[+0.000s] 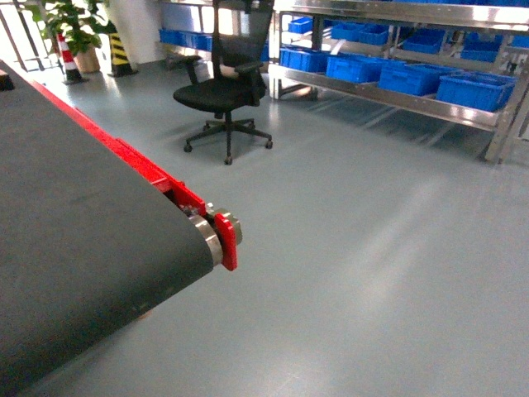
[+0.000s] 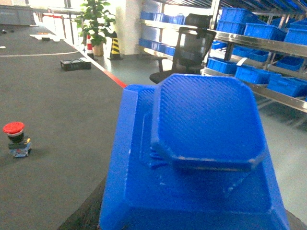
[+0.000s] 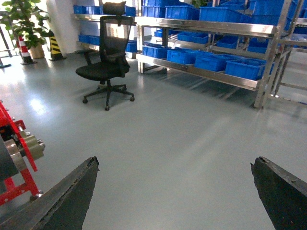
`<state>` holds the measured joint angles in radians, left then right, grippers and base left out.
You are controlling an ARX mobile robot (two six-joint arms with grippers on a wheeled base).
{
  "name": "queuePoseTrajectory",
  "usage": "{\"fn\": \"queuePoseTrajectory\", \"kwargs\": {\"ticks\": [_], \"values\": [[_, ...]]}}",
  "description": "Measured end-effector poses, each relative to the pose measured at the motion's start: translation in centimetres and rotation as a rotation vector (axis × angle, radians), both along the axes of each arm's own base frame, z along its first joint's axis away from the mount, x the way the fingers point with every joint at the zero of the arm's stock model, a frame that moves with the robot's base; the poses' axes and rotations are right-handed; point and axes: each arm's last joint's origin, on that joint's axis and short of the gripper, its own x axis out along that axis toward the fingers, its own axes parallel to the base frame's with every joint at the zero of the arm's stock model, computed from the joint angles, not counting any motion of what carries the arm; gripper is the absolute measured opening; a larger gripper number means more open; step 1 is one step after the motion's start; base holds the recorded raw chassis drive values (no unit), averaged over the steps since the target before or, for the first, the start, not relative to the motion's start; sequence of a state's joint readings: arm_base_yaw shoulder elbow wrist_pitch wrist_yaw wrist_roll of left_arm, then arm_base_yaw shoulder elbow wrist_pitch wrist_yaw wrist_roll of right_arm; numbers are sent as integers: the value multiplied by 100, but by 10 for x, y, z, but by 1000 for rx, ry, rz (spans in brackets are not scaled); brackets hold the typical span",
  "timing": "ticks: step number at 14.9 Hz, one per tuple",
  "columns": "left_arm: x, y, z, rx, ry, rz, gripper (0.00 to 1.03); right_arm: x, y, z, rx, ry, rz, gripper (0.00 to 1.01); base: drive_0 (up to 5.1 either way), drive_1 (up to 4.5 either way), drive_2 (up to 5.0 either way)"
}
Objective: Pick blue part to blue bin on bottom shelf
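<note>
The blue part (image 2: 206,124) fills the left wrist view, pressed close up against the camera, with a raised eight-sided slab on a broader flat base. It appears to be carried in the left gripper, but the gripper itself is hidden behind the part, so whether it is clamped on it cannot be told from the pictures. The part hangs over the edge of the dark conveyor belt (image 2: 53,96), on which a red push button (image 2: 14,134) stands well off to the left.

The right gripper (image 3: 175,191) is seen with its two dark fingers (image 3: 67,196) spread wide apart and nothing between them; only grey floor (image 3: 182,143) lies beneath.

The relation that matters is the gap to the target. The blue bins (image 1: 413,78) sit in a row on the bottom shelf (image 1: 388,98) of the steel rack, ahead and to the right in the head view, well apart from the conveyor end (image 1: 219,236), with open floor between. In the left wrist view the same rack lies beyond the part and to its right. An office chair (image 1: 225,83) stands near the rack's left end, beside the likely path. The part is judged to be already in hand on the left side, so a drive across the floor toward the rack is judged to come first, then a low reach by the left arm.
</note>
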<state>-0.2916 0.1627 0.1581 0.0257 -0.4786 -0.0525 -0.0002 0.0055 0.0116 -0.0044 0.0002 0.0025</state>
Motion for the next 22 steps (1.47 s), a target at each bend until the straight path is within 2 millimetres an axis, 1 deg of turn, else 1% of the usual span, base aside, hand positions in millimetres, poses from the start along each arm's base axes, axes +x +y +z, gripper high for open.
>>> {"fn": "queuePoseTrajectory", "kwargs": {"ticks": [22], "values": [[0,0,0,0,1,0,44,0,0,0,0,0,0,98,-155,-155,-155]]}}
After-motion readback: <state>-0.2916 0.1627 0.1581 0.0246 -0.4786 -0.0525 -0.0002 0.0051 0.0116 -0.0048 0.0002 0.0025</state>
